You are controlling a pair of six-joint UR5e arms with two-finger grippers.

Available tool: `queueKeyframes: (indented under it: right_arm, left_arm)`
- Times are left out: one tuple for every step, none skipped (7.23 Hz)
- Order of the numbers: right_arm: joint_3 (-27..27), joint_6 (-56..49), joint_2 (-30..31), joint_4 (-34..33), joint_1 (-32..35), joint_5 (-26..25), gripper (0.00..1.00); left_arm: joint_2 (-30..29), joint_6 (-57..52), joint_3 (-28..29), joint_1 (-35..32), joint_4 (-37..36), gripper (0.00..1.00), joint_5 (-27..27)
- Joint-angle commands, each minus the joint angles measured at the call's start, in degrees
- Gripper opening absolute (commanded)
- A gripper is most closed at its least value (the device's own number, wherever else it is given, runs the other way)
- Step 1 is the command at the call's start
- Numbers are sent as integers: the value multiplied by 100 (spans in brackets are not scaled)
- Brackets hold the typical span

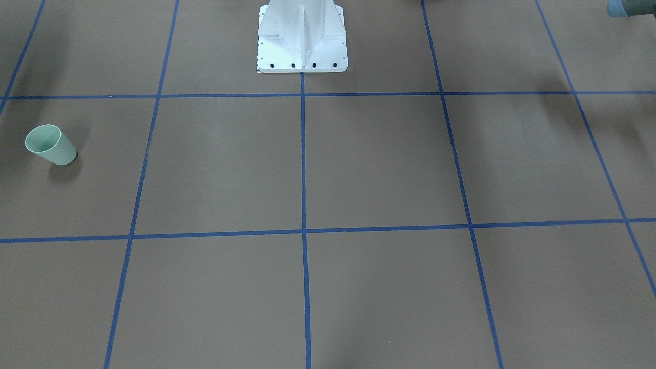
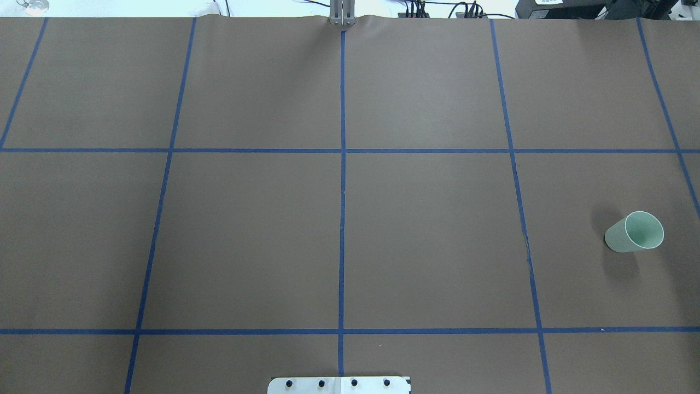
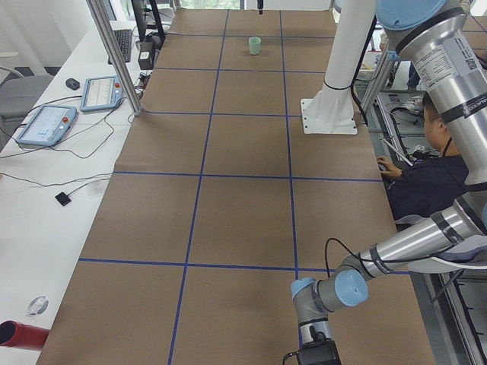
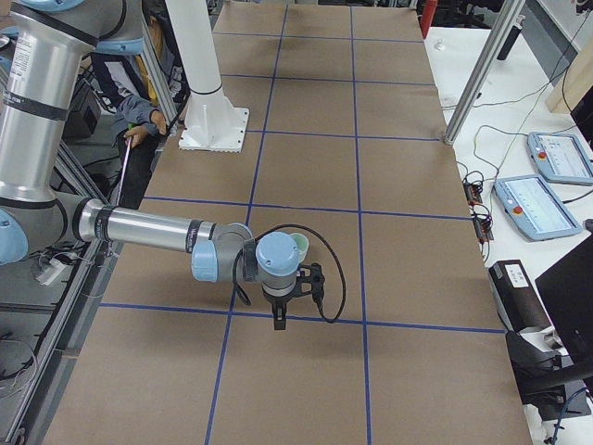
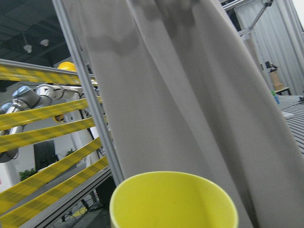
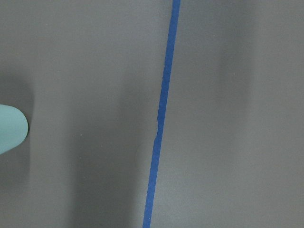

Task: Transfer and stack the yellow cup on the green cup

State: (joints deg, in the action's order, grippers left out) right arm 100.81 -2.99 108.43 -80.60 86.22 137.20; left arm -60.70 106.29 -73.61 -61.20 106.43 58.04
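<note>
The green cup point(image 1: 51, 145) stands upright on the brown table, on my right-hand side point(image 2: 634, 232), far off in the exterior left view point(image 3: 254, 46). Its side shows at the left edge of the right wrist view point(image 6: 12, 128). The yellow cup point(image 5: 173, 199) fills the bottom of the left wrist view, rim up, held in the air off the table's end; the fingers are hidden. My left arm's wrist point(image 3: 316, 351) is cut off at the frame's bottom. My right gripper point(image 4: 280, 320) points down, high above the table near the green cup point(image 4: 298, 246); it is open and empty.
Blue tape lines point(image 2: 342, 219) divide the table into squares. The white robot pedestal point(image 1: 302, 41) stands at the table's robot side. An operator point(image 3: 434, 167) sits beside it. Teach pendants point(image 4: 537, 199) lie on the side bench.
</note>
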Motion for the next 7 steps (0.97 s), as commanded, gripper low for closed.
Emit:
queueKeyframes:
  right_arm:
    - [-9, 0, -6, 0, 0, 0, 100]
    - [-9, 9, -6, 0, 0, 0, 100]
    - [-9, 9, -6, 0, 0, 0, 100]
    - [-17, 9, -6, 0, 0, 0, 100]
    - [-26, 18, -6, 0, 0, 0, 100]
    - [-26, 18, -6, 0, 0, 0, 100]
    - [-26, 27, -6, 0, 0, 9, 100]
  left_arm:
    - [49, -3175, 915, -1280, 3430, 0, -581]
    - [-12, -5073, 918, -2063, 4568, 0, -539]
    - [-273, -6249, 892, -2680, 5084, 0, -426]
    - [-581, -6922, 866, -3208, 5385, 0, 54]
    - [-932, -7538, 796, -3657, 5728, 0, 520]
    - [-1248, -8310, 682, -3975, 6018, 0, 846]
    - [-1330, -8900, 464, -4048, 6256, 0, 1520]
